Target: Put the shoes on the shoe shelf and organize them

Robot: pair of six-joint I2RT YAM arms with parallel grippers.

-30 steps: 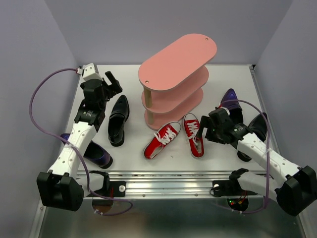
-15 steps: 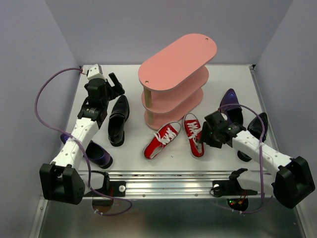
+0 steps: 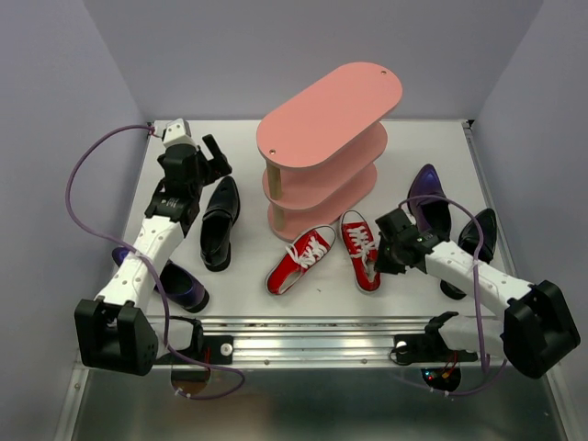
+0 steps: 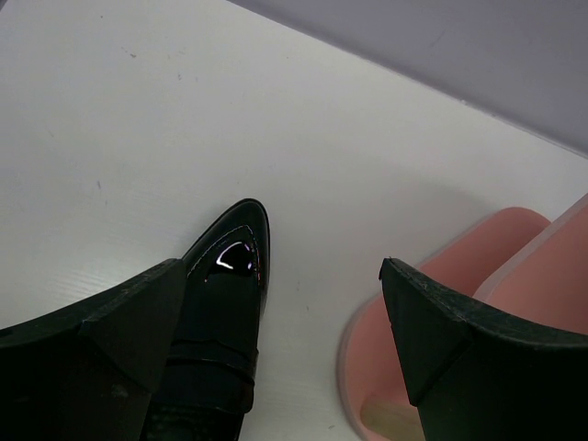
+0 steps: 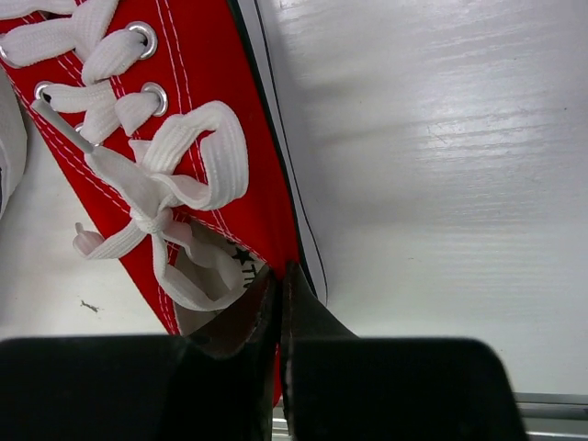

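My right gripper (image 3: 378, 259) (image 5: 281, 277) is shut on the right-hand red sneaker (image 3: 359, 246) (image 5: 207, 110), pinching its side wall at the collar, one finger inside the opening. The other red sneaker (image 3: 301, 259) lies just to its left. Both rest on the table in front of the pink shoe shelf (image 3: 331, 124) (image 4: 487, 266). My left gripper (image 3: 213, 158) (image 4: 280, 312) hangs open above the toe of a black loafer (image 3: 220, 220) (image 4: 220, 317), left of the shelf. A purple shoe (image 3: 180, 286) lies near the left arm. Another purple shoe (image 3: 426, 195) and a black loafer (image 3: 478, 234) lie at the right.
The white table (image 3: 239, 276) is walled by lilac panels on three sides. A metal rail (image 3: 312, 340) runs along the near edge between the arm bases. Purple cables loop beside each arm.
My right gripper has moved down to the red sneaker's collar and shut on its side wall. The left arm swung slightly right early on, then held still, open.
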